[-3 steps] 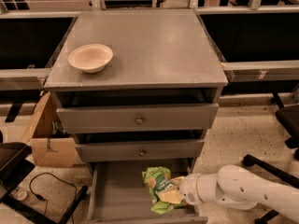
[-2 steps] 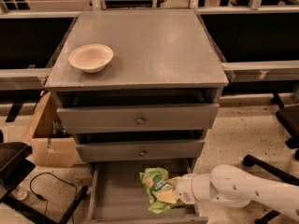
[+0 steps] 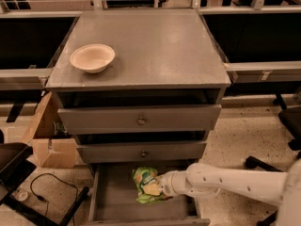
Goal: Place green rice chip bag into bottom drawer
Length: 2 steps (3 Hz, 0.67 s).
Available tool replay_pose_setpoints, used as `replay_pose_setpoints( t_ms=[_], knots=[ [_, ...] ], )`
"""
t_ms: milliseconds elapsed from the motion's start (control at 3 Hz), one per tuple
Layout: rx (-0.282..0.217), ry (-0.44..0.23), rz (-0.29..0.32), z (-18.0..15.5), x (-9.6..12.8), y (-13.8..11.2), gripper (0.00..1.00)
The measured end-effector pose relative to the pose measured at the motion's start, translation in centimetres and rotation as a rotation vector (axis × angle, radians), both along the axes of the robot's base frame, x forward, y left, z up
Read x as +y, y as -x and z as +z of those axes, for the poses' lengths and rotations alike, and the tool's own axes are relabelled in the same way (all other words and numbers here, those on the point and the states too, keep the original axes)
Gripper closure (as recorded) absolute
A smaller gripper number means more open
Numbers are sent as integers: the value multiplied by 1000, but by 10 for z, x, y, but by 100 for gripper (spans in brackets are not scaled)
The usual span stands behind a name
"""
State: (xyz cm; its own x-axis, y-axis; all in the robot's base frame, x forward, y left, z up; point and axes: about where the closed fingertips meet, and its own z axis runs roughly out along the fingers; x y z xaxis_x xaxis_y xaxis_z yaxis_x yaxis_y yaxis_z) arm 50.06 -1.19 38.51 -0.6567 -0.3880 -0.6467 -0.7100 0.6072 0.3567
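Reaching into bottom drawer (image 3: 110,206), gripper (image 3: 163,186) fingers pinching one green rice chip bag (image 3: 146,185)

Hand (image 3: 163,186) beside bag (image 3: 146,185), over bottom drawer (image 3: 110,207)

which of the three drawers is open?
The bottom drawer, pulled out with its floor showing; the top drawer and middle drawer sit only partly open. The gripper is over it, at the green rice chip bag.
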Motion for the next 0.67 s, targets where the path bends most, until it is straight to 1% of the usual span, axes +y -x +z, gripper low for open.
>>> replay_pose_setpoints(
  t_ms=[333, 667],
  knots=[
    [14, -37, -8, -46, 31, -29, 100],
    [12, -72, -32, -76, 47, -41, 100]
  ],
)
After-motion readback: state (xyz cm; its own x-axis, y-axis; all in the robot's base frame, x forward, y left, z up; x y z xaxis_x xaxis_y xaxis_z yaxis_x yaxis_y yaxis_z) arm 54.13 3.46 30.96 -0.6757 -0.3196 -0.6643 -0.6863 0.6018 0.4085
